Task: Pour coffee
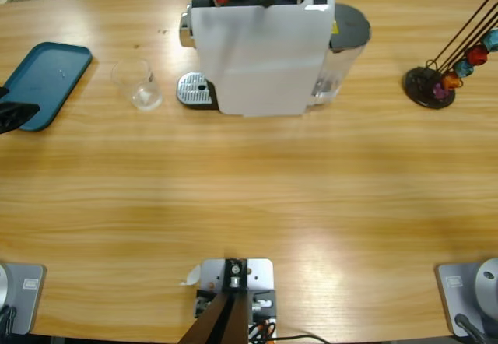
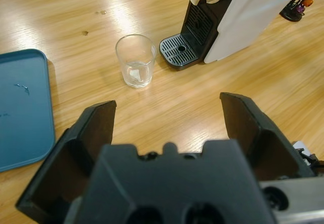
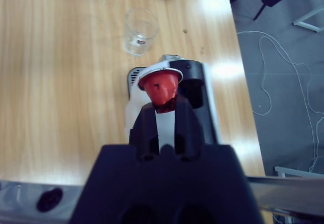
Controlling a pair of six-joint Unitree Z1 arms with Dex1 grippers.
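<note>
- While a red capsule [image 3: 161,88] is pinched between the fingers of the right gripper [image 3: 163,106] above the coffee machine [image 1: 268,48], the step in hand is judged to be loading that capsule into the machine's top.
- For this to be done well, the capsule would best be kept level, rim up as it is now seen in the right wrist view, and lined up squarely over the opening before being lowered; the opening itself is hidden under the gripper, so its exact place cannot be told.
- The pinch should be released only once the capsule is seated, since a tilted drop could jam it.
- The fingers of the left gripper [image 2: 167,127] are spread wide with nothing between them; they are held above the desk [image 1: 249,196], well apart from the glass [image 2: 135,61].
- The glass stands upright and looks empty on the desk, just beside the machine's drip grate [image 2: 178,50] and not on it; it is judged that it must be moved under the spout before any coffee is poured.
- Counted: one coffee machine, one glass, one blue tray [image 1: 43,79] lying at the desk's left end, and one capsule rack [image 1: 447,68] at the right end.
- On the rack a few coloured capsules are seen, but their number cannot be told for certain.
</note>
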